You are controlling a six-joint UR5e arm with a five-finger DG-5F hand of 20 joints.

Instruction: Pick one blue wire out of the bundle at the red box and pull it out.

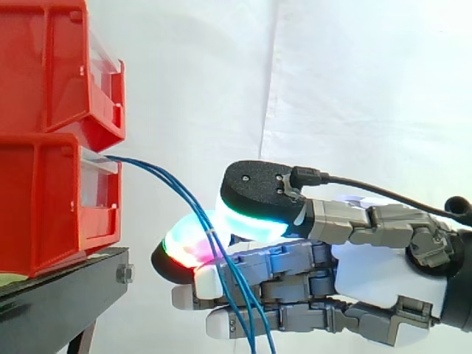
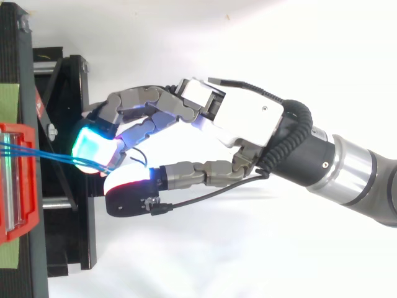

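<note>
1. Two red bins are stacked at the left on a black stand, the upper bin set on the lower bin, with a white curtain behind them.
2. A bundle of blue wires is seen leaving the front of the lower bin near its top edge. From there it arcs to the right and downward, clear of the stand.
3. The hand is brought in from the right and held just to the right of the lower bin, level with its lower half and not touching it.
4. The fingers are curled, and a fingertip pad, lit red and green, is set against the thumb pad, which glows cyan on its underside.
5. The wires are caught between these two pads, so the hand is closed in a pinch on the bundle. More than one strand is seen in the pinch.
6. Below the pinch, the strands are seen running down across the near side of the lower fingers to the bottom edge of the side view.
7. In the top view the wires are drawn nearly straight from the lower bin rightward to the cyan-lit pad, where they are lost between it and the thumb.
</note>
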